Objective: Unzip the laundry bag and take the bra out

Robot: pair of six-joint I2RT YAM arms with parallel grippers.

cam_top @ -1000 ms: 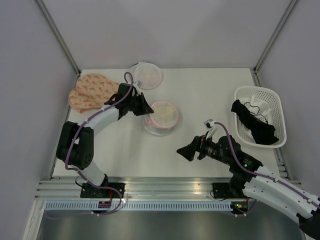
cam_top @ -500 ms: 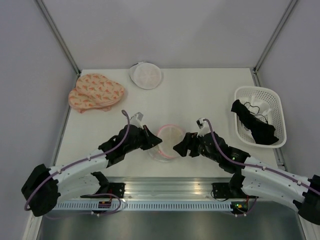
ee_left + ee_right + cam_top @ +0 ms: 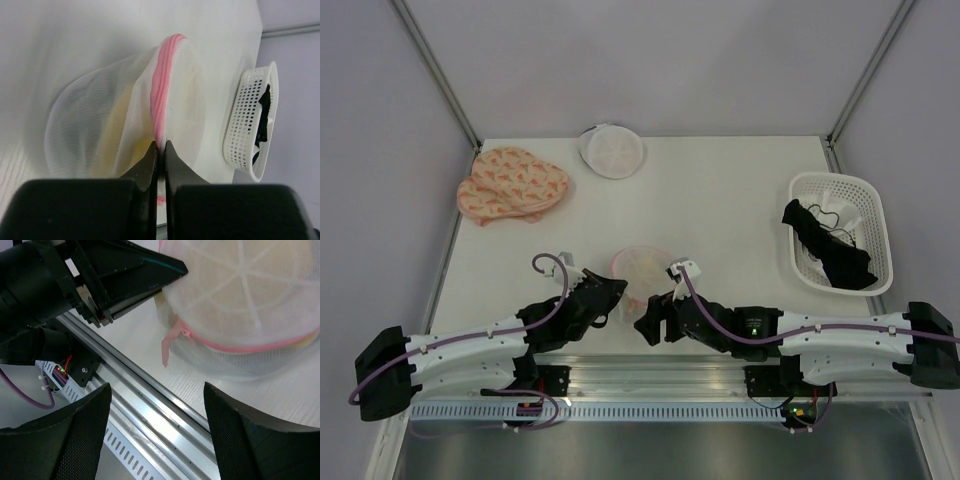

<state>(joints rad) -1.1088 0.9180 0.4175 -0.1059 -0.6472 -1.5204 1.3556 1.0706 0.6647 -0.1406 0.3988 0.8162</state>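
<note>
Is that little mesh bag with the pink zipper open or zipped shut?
Zipped shut, it seems: the laundry bag has its pink zipper running as one closed line, the pull tab hanging loose, and the yellowish bra inside.

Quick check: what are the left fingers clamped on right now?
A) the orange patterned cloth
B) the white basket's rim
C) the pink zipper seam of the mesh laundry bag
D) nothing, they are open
C: the left wrist view shows the left fingers pinched shut on the pink zipper seam of the mesh laundry bag.
</note>
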